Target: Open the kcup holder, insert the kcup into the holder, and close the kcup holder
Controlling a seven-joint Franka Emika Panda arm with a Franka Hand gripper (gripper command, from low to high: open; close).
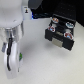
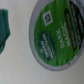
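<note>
Gripper (image 1: 11, 52) hangs over the table (image 1: 35, 60) at roughly 8 o'clock in the exterior view, well apart from the holder (image 1: 60, 31). At most one fingertip is resolvable, in the wrist view, so I can't tell if it's spread or pinched; nothing visibly held. Wrist view is filled by the kcup (image 2: 56, 34), lid facing the camera, so I judge it sits right under the hand, standing upright on the table. In the exterior view only a speck of green (image 1: 20, 58) shows at the arm's edge, probably the pod, mostly hidden by the arm. A teal shape (image 2: 4, 29) shows beside the pod in the wrist view; unclear what it is. Pod look: round green foil lid, grey-white rim, white lettering, a small white label patch near one edge. Handling, as judgement: very light, thin plastic cup, stiffish sidewall but crushable if squeezed hard, foil lid punctures easily, smooth tapered wall may slip downward. Grip across the body just below the rim, jaws on opposite sides, modest force, keep off the lid. Holder sits at about 2 o'clock in the exterior view: black box, tray appears pulled out toward 5 o'clock, pods with light lids (image 1: 61, 29) in the slots. Can't tell which slots are free.
</note>
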